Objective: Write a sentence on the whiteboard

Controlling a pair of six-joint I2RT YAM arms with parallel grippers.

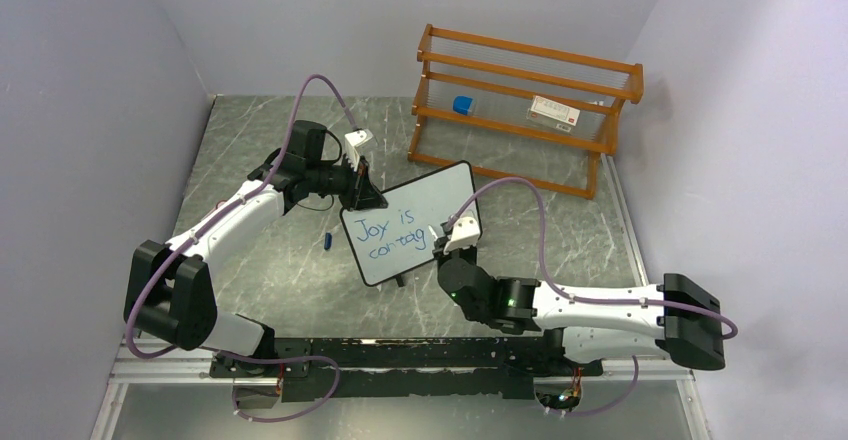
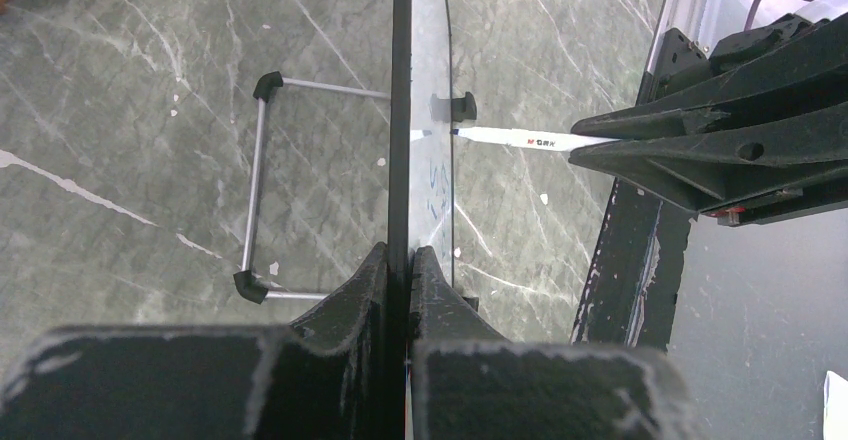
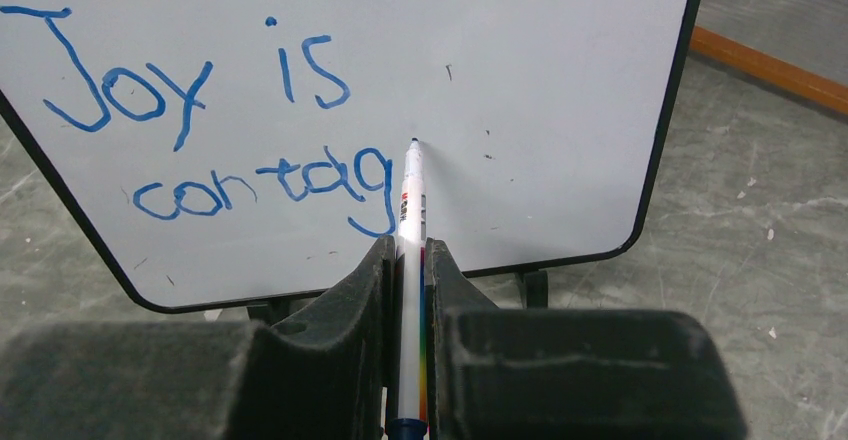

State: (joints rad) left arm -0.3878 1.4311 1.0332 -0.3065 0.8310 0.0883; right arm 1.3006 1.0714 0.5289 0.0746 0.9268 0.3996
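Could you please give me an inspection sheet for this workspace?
Surface: grey marbled tabletop.
Job's things: whiteboard standing; sentence reads "Joy is contag", unfinished; marker tip at the board after the g.
Clutter: small blue cap left of the board; orange rack behind, holding a blue item and a white box.
Grippers: left gripper shut on the board's edge; right gripper shut on the marker.
Cables: purple cables loop free above both arms.
Surroundings: plain lilac walls.
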